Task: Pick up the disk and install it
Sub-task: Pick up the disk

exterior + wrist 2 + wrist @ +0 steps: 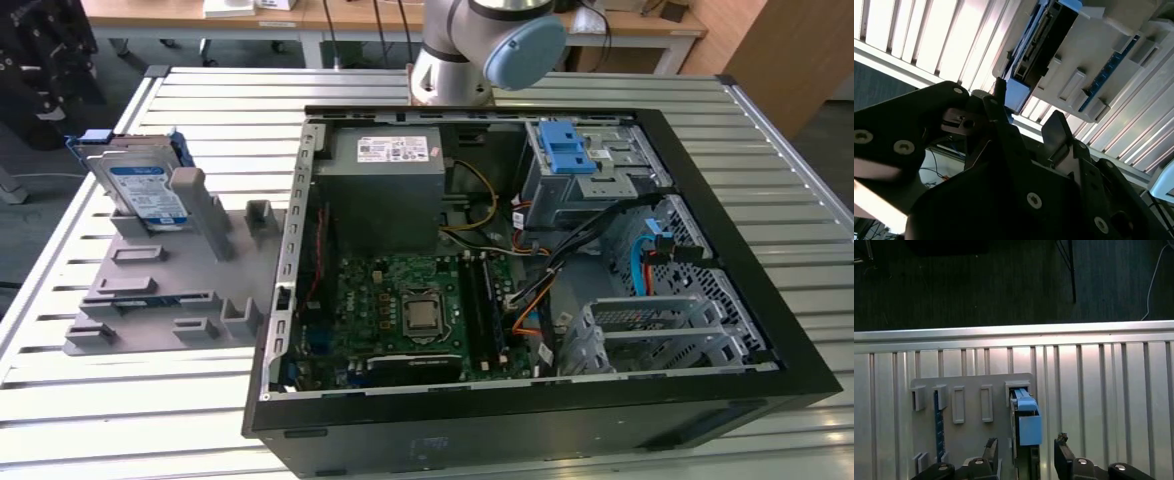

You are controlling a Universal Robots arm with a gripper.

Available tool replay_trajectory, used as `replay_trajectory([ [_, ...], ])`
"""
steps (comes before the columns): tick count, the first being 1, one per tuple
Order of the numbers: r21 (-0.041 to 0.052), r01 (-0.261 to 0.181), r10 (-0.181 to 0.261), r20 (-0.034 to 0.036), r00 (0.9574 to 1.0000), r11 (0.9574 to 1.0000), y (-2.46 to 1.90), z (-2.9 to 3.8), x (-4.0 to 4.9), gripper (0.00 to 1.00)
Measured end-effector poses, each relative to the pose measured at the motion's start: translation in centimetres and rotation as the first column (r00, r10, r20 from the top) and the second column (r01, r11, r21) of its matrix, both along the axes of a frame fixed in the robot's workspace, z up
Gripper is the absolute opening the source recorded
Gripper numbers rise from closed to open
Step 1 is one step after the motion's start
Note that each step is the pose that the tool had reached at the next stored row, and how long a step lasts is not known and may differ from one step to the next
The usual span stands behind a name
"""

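1. The disk (pixel 144 190) stands upright in a grey holder (pixel 147 290) at the exterior view's left of the table (pixel 80 400); posts hide its lower edge;
2. an open computer case (pixel 534 420) lies to the right;
3. in the first wrist view the hand (pixel 1026 445), partly cut off, has its fingers (pixel 1063 447) apart, flanking the disk's end.

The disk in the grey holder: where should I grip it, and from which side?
Likely best: grip the disk by its free upper edge, from straight above, clamping across its two flat faces. It stands on edge in the grey holder, whose posts block the lower part.
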State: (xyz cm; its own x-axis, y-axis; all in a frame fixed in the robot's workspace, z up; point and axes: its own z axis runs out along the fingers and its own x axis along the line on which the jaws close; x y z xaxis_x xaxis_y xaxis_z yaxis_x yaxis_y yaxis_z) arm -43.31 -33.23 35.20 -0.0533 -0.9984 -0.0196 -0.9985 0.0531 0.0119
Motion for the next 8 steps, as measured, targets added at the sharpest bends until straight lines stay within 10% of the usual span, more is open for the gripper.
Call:
replay_trajectory([
  [8,-0.0001,-0.026,0.026,0.0005,0.9997,0.9997,0.0,-1.03,-0.21,0.59],
])
